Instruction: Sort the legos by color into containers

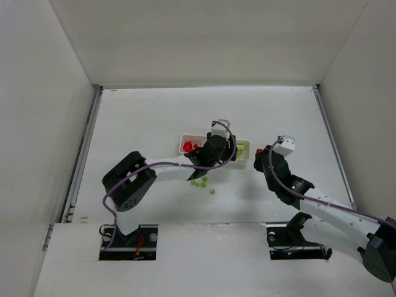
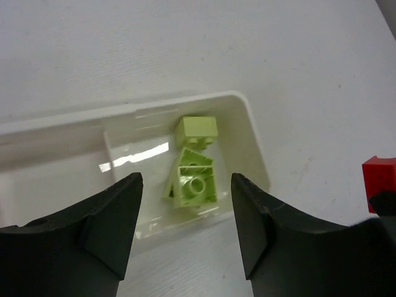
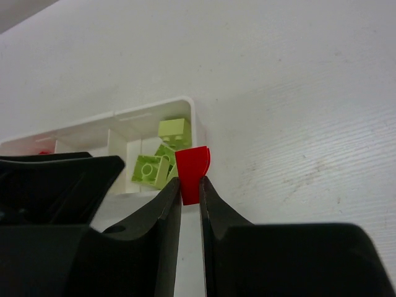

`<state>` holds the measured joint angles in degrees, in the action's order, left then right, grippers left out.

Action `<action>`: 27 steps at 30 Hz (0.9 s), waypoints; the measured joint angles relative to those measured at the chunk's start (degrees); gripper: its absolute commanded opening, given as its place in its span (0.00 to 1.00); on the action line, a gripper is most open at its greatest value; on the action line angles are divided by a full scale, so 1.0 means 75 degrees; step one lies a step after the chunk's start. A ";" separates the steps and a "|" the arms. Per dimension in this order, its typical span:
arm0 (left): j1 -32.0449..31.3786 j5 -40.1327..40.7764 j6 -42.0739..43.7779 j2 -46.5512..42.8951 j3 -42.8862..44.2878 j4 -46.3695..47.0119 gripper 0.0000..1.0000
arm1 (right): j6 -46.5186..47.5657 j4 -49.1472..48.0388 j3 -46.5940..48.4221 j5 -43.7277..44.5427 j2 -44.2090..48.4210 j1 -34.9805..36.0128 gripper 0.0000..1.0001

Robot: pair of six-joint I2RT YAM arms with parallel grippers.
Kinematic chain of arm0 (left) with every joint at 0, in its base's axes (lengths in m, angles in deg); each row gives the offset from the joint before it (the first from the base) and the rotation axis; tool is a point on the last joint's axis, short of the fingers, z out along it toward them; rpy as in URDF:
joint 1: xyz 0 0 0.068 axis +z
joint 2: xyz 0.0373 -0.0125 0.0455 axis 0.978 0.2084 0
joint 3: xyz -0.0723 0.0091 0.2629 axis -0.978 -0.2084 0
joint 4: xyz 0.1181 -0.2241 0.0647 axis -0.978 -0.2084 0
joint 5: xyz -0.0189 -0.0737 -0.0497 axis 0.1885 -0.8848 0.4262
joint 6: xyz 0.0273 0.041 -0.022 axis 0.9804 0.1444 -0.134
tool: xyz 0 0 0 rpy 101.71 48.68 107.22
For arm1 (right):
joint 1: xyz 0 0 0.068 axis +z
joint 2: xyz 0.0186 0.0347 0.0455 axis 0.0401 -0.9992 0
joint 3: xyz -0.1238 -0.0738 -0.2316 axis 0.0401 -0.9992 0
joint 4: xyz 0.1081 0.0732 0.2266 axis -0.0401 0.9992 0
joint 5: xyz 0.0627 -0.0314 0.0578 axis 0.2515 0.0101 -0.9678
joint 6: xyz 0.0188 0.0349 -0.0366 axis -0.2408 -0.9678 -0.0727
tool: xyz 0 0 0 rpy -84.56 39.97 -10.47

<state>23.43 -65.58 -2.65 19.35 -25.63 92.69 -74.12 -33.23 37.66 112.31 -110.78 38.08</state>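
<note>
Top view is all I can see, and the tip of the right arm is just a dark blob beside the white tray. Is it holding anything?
Observer: Yes. Its wrist camera shows the right gripper shut on a red lego, pinched by its lower edge.
Visitor: And the other one, what's under its tip?
Observer: The left gripper is open and empty, above the end compartment.
Visitor: Is anything in there?
Observer: A few lime-green legos, two of them overlapping. No red ones show in it.
</note>
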 measured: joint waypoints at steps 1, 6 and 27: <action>0.0058 0.0032 -0.0020 -0.0254 -0.0265 0.0009 0.55 | 0.0026 -0.0035 0.0052 -0.0020 -0.0160 0.0055 0.22; 0.0475 0.0306 -0.0175 -0.2008 -0.1705 0.0087 0.48 | 0.0157 -0.0504 0.0597 -0.0373 -0.1489 0.0638 0.22; -0.0122 0.1306 -0.1577 -0.7020 -0.5001 -0.3200 0.39 | 0.0921 -0.1716 0.5365 -0.1938 -0.7481 0.1355 0.24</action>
<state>22.51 -55.79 -14.48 -33.31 -63.14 68.69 -67.21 -46.10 77.89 97.77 -166.89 48.24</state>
